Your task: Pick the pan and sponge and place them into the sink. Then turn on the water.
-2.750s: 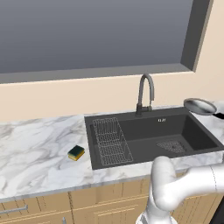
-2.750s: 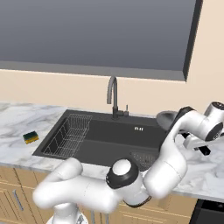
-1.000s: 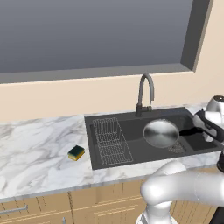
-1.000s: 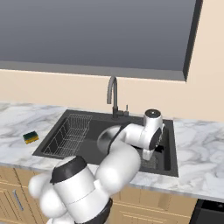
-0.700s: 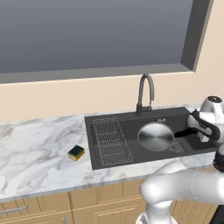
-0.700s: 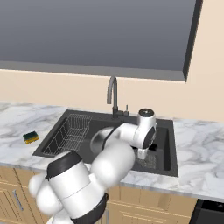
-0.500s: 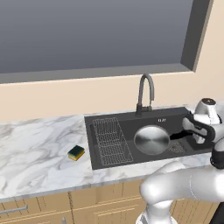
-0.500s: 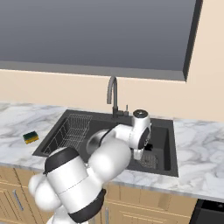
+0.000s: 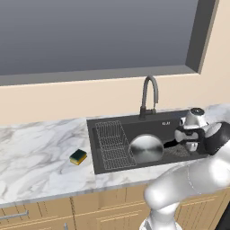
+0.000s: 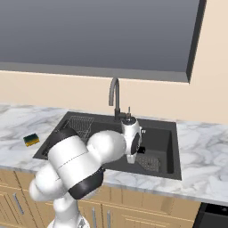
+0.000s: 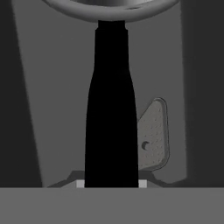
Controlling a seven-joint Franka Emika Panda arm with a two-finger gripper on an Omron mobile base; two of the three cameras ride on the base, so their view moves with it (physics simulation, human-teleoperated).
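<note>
Hanging over the middle of the sink [image 9: 108, 168], the pan [image 9: 146, 148] shows just right of centre in the left base view, its round silver bowl beside the wire rack [image 9: 112, 143] and its thin black handle [image 9: 171, 143] running right to the gripper [image 9: 185, 140]. The gripper is closed tight on the far end of that handle; in the hand view the handle [image 11: 112, 109] rises as a black bar from the bottom centre to the pan's grey rim [image 11: 111, 11] at the top edge. Whether the pan touches the sink floor cannot be told. Right of the handle in the hand view lies the perforated drain plate [image 11: 153, 135] on the dark sink floor. The sponge [image 9: 78, 157] rests on the marble counter [image 9: 40, 157] in the left middle of the left base view, just left of the sink and apart from it. Behind the sink the arched faucet [image 9: 149, 94] stands upright, spout curving toward the basin.
</note>
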